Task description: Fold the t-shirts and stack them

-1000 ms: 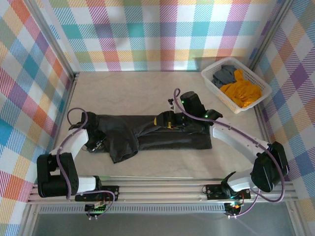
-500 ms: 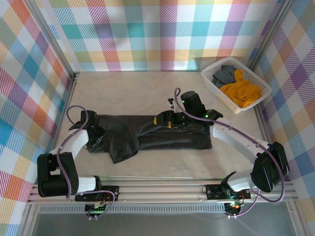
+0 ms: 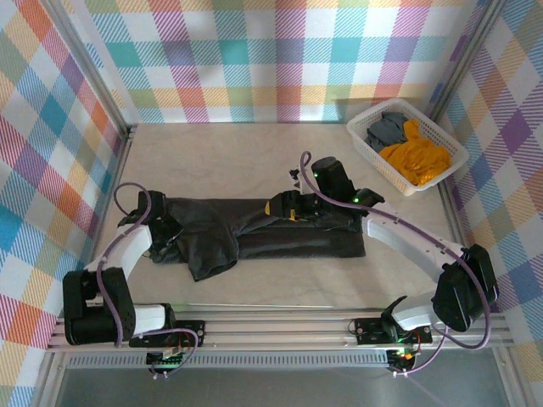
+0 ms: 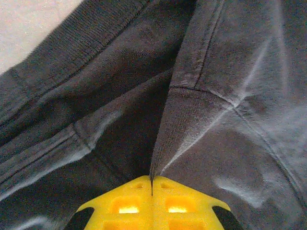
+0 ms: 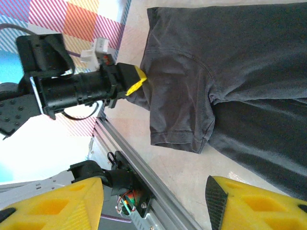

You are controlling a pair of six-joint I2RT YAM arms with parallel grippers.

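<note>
On the table (image 3: 254, 157), left tool (image 4: 152, 184) pinches the black t-shirt (image 4: 216, 96); right tool (image 5: 153, 188) gapes.

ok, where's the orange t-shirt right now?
In the top view the orange t-shirt lies in the white basket at the far right corner of the table, bunched up beside the grey t-shirt.

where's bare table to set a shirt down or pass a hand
Widest free patch: the far table strip between the back wall and the black t-shirt, left of the basket. A narrower strip runs between its near edge and the front rail. Crowded: the middle, with the left gripper and right gripper at the shirt, and the basket corner.
</note>
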